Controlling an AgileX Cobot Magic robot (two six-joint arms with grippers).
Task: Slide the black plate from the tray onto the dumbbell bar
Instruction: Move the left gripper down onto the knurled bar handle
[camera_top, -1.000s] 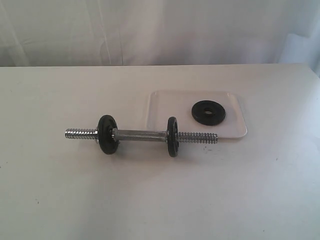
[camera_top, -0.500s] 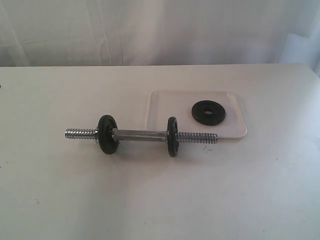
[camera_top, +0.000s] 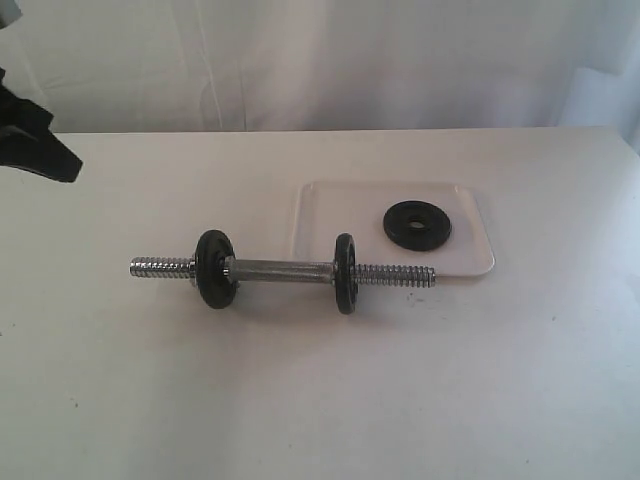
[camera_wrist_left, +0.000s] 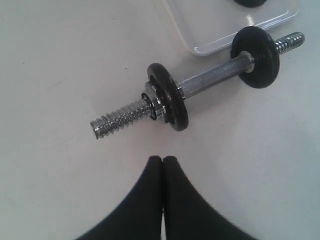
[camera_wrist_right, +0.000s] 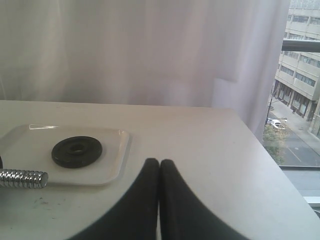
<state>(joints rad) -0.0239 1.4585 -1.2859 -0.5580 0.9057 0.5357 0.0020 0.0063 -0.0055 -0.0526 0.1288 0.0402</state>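
You're seeing left gripper (camera_wrist_left: 163, 159) and right gripper (camera_wrist_right: 159, 161) both pressed together, gripping nothing; black plate (camera_top: 417, 224) is lying flat on the tray (camera_top: 330, 205), near the dumbbell bar (camera_top: 280, 269).

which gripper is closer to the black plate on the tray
Right. The right gripper, shut, is held high, well back from the tray, the black plate ahead to the left. The left gripper, shut, is past the dumbbell bar's opposite threaded end, the bar between it and the plate.

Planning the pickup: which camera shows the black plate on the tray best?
Exterior view: the black plate lies whole, hole visible, on the tray. Right wrist view shows it whole but flatter; left wrist view only its edge.
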